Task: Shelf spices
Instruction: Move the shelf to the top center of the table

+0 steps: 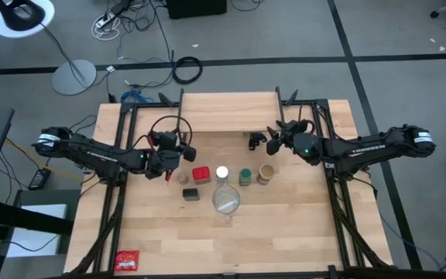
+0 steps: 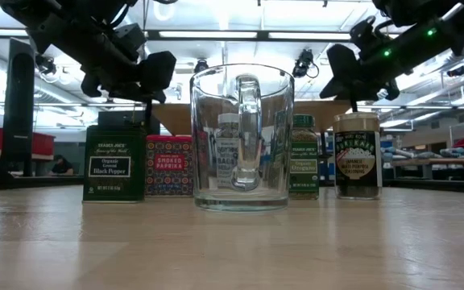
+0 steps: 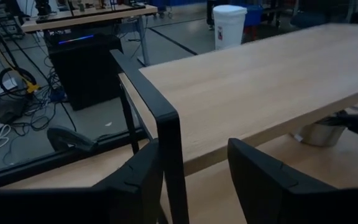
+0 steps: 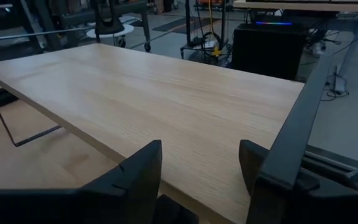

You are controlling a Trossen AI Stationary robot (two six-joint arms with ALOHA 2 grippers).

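I held my left pincer (image 1: 178, 147) and right pincer (image 1: 263, 141) spread and empty at the two ends of the shelf (image 1: 227, 112), one at each black leg, likely for shifting it. The spices (image 1: 201, 174) waited in a row on the surface (image 1: 285, 232) in front of it.

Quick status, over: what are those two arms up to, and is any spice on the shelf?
Left gripper and right gripper both open, empty, at the shelf ends. Shelf top bare. Spices on the table, glass mug in front.
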